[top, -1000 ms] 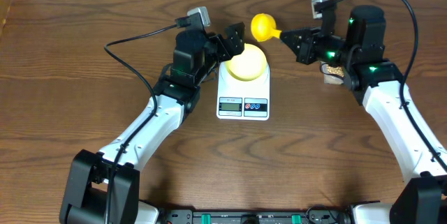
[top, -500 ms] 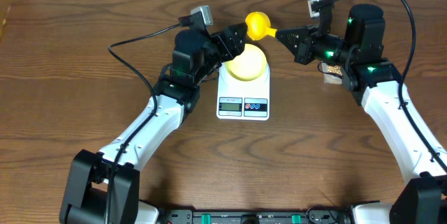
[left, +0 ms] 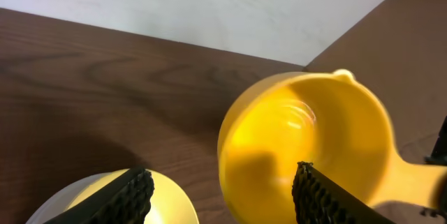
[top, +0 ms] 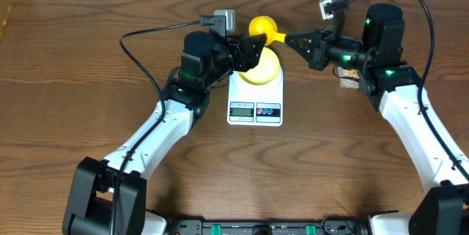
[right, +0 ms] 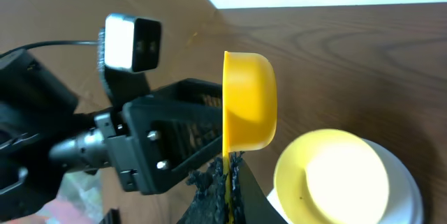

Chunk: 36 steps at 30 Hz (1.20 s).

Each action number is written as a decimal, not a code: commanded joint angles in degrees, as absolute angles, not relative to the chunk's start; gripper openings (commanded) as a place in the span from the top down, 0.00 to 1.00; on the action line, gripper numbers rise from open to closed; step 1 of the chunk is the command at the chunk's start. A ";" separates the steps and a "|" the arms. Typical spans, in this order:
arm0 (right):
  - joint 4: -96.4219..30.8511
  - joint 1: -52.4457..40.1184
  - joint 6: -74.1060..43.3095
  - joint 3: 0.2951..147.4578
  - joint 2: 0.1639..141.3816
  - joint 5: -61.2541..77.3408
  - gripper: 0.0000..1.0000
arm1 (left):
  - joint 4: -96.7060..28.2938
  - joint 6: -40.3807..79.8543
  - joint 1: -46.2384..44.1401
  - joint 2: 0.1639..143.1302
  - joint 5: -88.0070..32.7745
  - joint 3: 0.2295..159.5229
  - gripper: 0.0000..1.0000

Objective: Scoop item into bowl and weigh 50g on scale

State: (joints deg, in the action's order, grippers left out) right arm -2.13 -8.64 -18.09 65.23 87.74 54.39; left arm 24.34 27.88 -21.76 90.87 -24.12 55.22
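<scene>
Scoop (top: 260,27) farther left than before, left gripper (top: 251,50) closer beside it

Overhead: fixed, high, slanting down; takes in the whole tabletop (top: 58,118) and both arms. Left wrist: close, low, facing the far wall past yellow scoop (left: 307,147) and bowl (left: 174,206). Right wrist: close, facing left. All three share scoop and bowl.

You cannot read the display of the white rectangular scale (top: 249,92). Your left end effector (top: 253,50) covers part of the small pale yellow bowl (top: 268,68) beneath it; beyond it, the bright yellow plastic scoop (left: 307,147) has its handle cropped.
</scene>
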 commanded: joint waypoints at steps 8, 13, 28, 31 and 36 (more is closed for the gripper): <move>-3.38 -9.10 -16.64 66.26 86.78 60.31 0.99 | 27.22 25.74 -21.56 90.54 -25.08 55.75 0.65; -3.38 -9.10 -16.64 66.28 86.78 59.90 0.99 | 27.62 26.04 -21.56 90.54 -25.10 55.75 0.81; -3.44 -8.97 -16.62 66.28 86.78 56.88 0.48 | 27.42 23.18 -21.54 90.54 -24.43 55.75 0.93; -3.44 -8.97 -15.70 66.28 86.78 56.90 0.45 | 26.89 21.87 -21.39 90.54 -24.45 55.75 0.92; -4.16 -7.68 -10.94 66.26 86.80 56.90 0.41 | 23.09 17.58 -20.18 90.54 -26.22 55.75 0.93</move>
